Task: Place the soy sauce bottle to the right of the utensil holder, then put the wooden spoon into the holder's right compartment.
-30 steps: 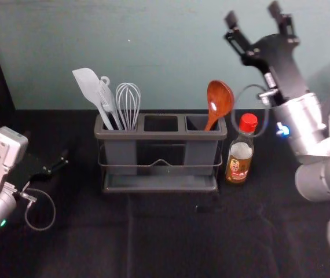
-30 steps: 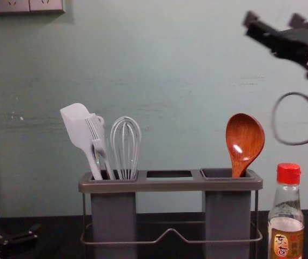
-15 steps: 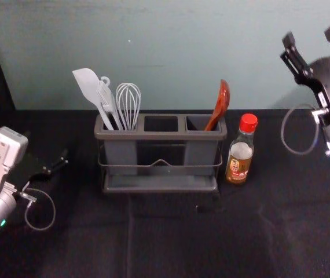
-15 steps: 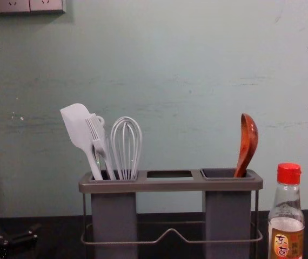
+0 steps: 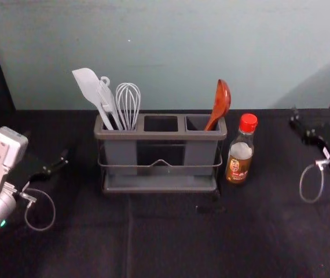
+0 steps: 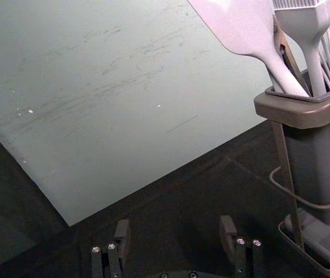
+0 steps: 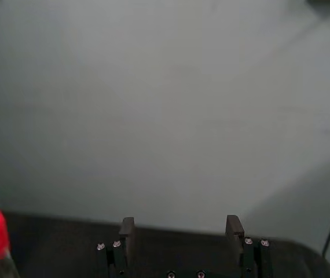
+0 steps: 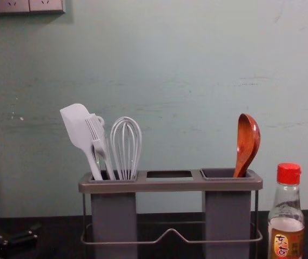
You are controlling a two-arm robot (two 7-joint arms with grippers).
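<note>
My right gripper (image 5: 317,113) is open at the right edge of the head view, empty, some way right of the soy sauce bottle (image 5: 240,152). In the right wrist view the right gripper (image 7: 181,229) has its fingers wide apart. The bottle stands upright, red-capped, just right of the grey utensil holder (image 5: 161,183). The wooden spoon (image 5: 220,103) leans in the holder's right compartment, bowl up, as the chest view's spoon (image 8: 247,141) confirms. My left gripper (image 5: 52,168) is parked at the left, and in the left wrist view the left gripper (image 6: 175,231) is open with nothing held.
A white spatula (image 5: 90,90), a brush and a whisk (image 5: 128,103) stand in the holder's left compartment. Behind the black-covered table (image 5: 171,243) rises a pale green wall (image 5: 165,52). Sockets (image 8: 21,5) are mounted high on that wall.
The right gripper has moved right and down, away from the holder, and out of the chest view. The spoon has turned in its compartment, its bowl now more edge-on. The left arm stays still.
</note>
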